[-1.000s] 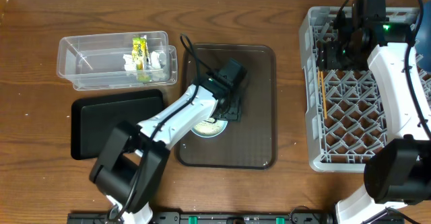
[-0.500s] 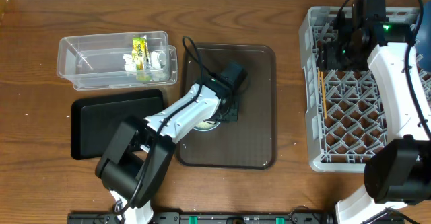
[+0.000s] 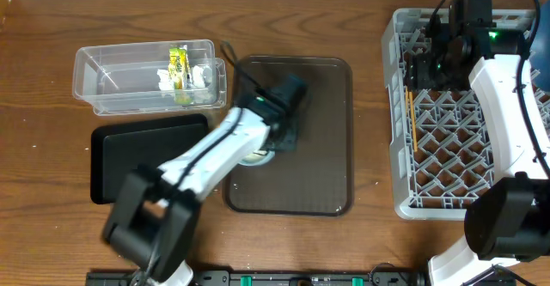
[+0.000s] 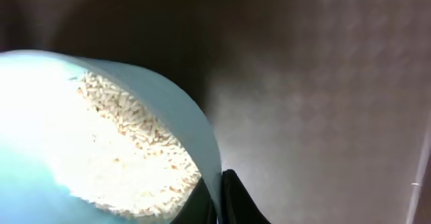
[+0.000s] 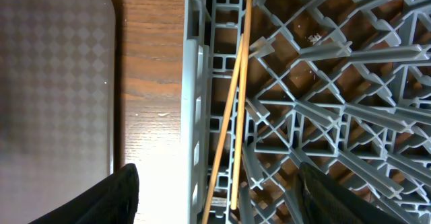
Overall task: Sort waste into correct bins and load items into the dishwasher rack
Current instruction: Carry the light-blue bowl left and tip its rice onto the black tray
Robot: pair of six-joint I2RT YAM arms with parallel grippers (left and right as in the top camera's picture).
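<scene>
Left gripper (image 3: pixel 277 142) is pinched tight on the rim of the small bowl (image 4: pixel 172 106), rice (image 4: pixel 135 150) still inside. It's now swinging left across the brown tray (image 3: pixel 331 174) toward the black bin (image 3: pixel 146 157), so I'd guess a dump is next.

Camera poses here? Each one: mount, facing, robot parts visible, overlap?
Overhead: above the table, facing straight down; left arm and right arm show, with brown tray and rack.
Left wrist: on the left arm, close on the bowl of rice; both fingers at its rim.
Right wrist: on the right arm, looking down at chopsticks in the rack; both fingers show.
Shared: both wrist views catch the brown tray.
</scene>
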